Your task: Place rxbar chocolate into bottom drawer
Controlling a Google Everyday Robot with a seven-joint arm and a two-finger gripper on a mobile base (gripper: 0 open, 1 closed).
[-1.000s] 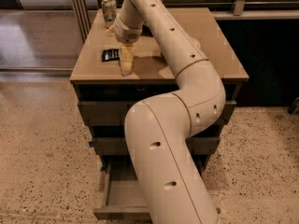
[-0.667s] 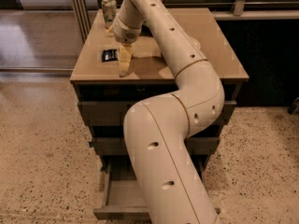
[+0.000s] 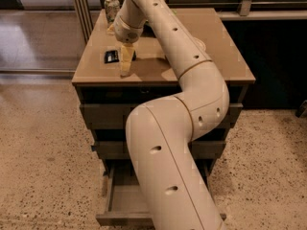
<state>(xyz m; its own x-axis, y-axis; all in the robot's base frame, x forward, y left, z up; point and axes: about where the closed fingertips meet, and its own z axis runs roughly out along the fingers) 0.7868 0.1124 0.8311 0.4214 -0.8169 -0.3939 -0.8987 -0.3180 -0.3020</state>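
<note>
Showing a cream jointed robot arm [image 3: 192, 95] reaching onto a brown wooden table [image 3: 216, 47] that tops a set of drawers.
From the left: the small flat black rxbar chocolate [image 3: 111, 56] lies on the table's front-left part, with a pale drink can [image 3: 112, 6] behind it. The yellowish pincer [image 3: 125, 67] points down at the bar's right end; whether it is wide or narrow cannot be told. Below, the grey-brown bottom drawer [image 3: 120, 202] stands open.

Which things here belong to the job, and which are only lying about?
For the job:
rxbar chocolate, lying on the cabinet top
bottom drawer, pulled open
gripper, low over the top, close beside the bar

Only lying about:
drink can, standing at the top's far left corner
</note>
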